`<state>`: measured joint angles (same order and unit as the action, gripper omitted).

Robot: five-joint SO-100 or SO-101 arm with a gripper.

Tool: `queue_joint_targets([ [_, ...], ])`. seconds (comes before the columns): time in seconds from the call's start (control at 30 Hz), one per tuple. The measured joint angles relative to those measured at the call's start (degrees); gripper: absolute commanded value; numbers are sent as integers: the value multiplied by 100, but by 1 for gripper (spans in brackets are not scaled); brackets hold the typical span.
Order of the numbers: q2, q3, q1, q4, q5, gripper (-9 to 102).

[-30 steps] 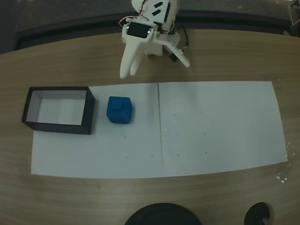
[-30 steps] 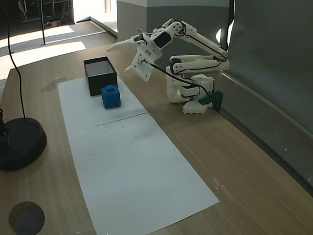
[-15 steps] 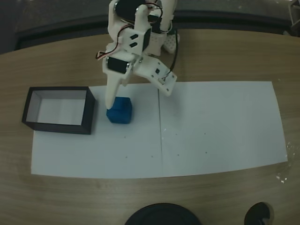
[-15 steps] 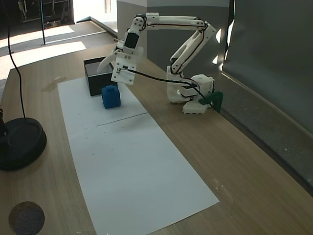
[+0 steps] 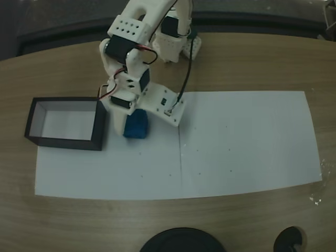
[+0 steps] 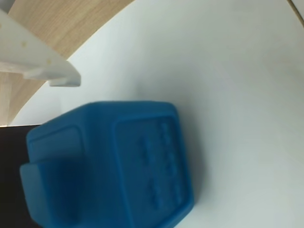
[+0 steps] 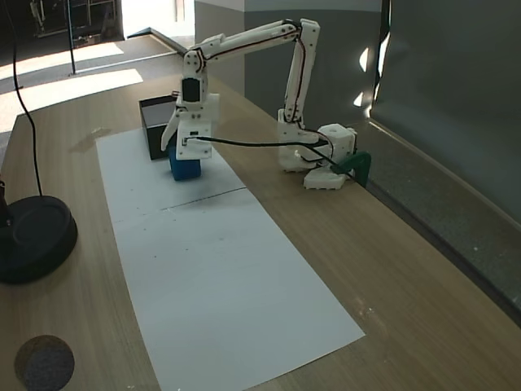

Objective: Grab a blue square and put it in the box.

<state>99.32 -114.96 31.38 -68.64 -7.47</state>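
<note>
Wooden surface (image 5: 247,63), white paper sheet (image 5: 247,142) on top. Pincer (image 5: 126,113) over blue square (image 5: 137,127) beside box (image 5: 32,116); open.

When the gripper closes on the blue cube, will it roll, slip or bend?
The blue cube has flat faces, so it likely will not roll. It looks solid, so probably stiff. Its rounded edges may slip if the gripper grips off-centre.
</note>
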Motion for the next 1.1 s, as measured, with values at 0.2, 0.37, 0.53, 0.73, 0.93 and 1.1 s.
queue_joint_targets([
  [0.2, -396, 229, -193, 70, -299, 15],
  [0.37, -439, 360, -281, 88, -308, 11],
  [0.53, -466, 1028, -53, -237, -202, 11],
  [0.73, -334, 3111, 940, -923, -62, 11],
  [0.93, 53, 4588, 2074, -993, -62, 11],
  [1.1, -88, 4658, 2391, -861, -62, 11],
])
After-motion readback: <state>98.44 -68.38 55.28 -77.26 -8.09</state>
